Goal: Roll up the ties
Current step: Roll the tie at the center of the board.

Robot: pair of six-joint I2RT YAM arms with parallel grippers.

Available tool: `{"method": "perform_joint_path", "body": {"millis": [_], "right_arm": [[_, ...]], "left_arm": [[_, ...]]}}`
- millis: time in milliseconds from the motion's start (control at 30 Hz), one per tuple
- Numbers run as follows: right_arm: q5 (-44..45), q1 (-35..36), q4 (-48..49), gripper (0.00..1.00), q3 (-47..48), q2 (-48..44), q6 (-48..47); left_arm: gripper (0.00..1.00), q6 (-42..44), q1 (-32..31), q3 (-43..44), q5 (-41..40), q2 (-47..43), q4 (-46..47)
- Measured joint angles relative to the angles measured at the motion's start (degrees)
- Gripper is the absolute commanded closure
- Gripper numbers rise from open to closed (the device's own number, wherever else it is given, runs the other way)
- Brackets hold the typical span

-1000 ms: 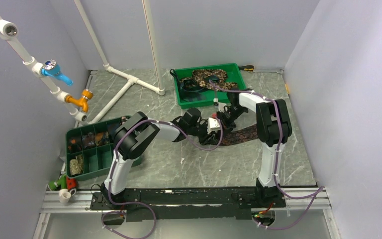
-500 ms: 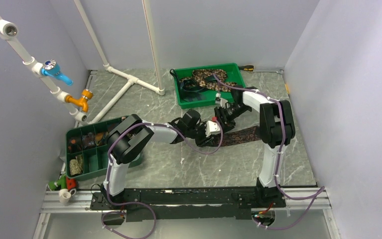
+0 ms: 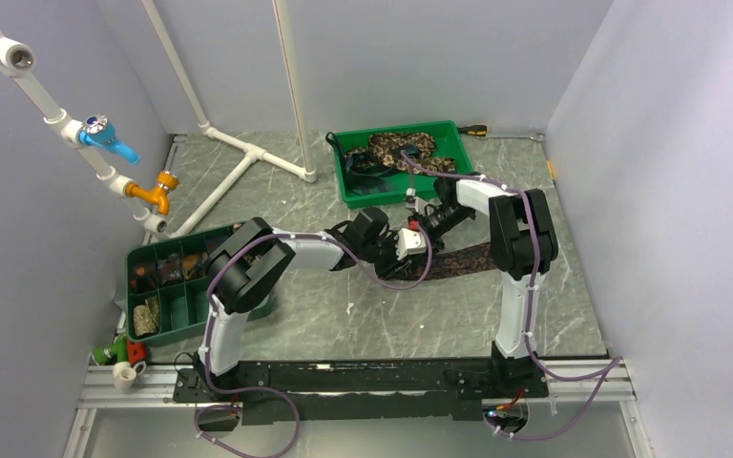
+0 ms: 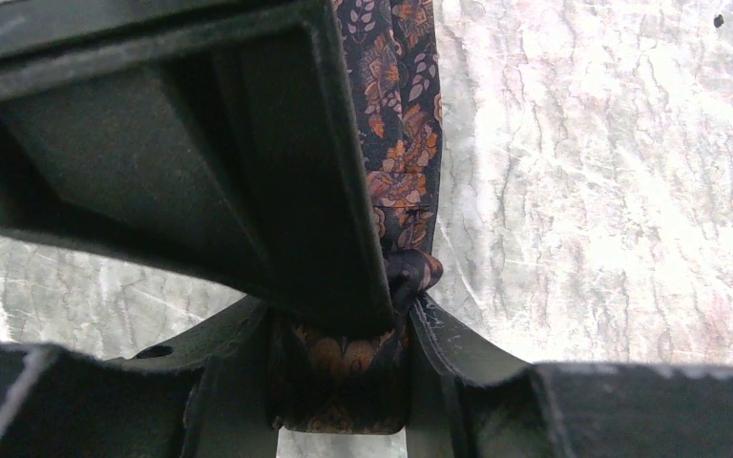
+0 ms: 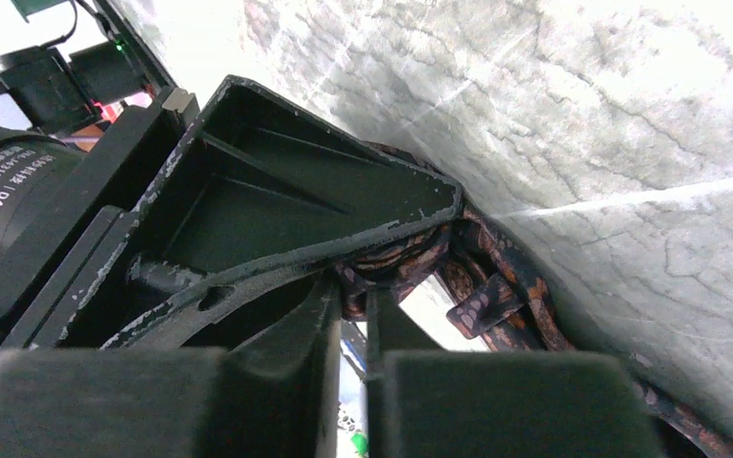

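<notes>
A dark brown patterned tie lies across the middle of the table, its left end wound into a small roll. My left gripper is shut on that roll, and the flat tie runs away from it over the marble. My right gripper comes in from the far side, its narrow-set fingers pinched on a fold of the tie right against the left gripper's finger. A loose loop of the tie hangs beside them. More ties lie in the back tray.
A green tray stands at the back centre. A green compartment box holding small rolled items sits at the left. White pipes cross the back left floor, with valves on the left wall.
My right gripper let go, drew back to the right, then returned left and closed on the tie at the roll. The left gripper kept its hold and barely moved.
</notes>
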Motion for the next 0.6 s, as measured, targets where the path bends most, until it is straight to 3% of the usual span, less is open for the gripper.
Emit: {"method": "perform_joint_path", "body": {"millis": [167,300,367,467,600], "right_arm": [[0.17,-0.07,-0.52,1.0,0.13,0.0,0.0],[1.44,-0.09,-0.72,1.0,-0.31,0.0,-0.2],[2.47,-0.26,-1.31,1.0,-0.57,0.0,-0.2],[4.83,-0.85,-2.58,1.0,-0.85,0.0,-0.2],[9.27,-1.64,-4.0,1.0,-0.94,0.0,-0.07]], "left_arm": [[0.48,0.02,0.07,0.5,0.07,0.07,-0.85],[0.38,-0.17,0.76,-1.42,1.36,-0.44,2.36],[0.27,-0.13,1.14,-3.08,2.62,-0.9,4.68],[0.19,0.2,1.6,-5.77,4.26,-1.7,8.07],[0.17,0.24,1.88,-7.04,5.64,-1.7,10.86]]}}
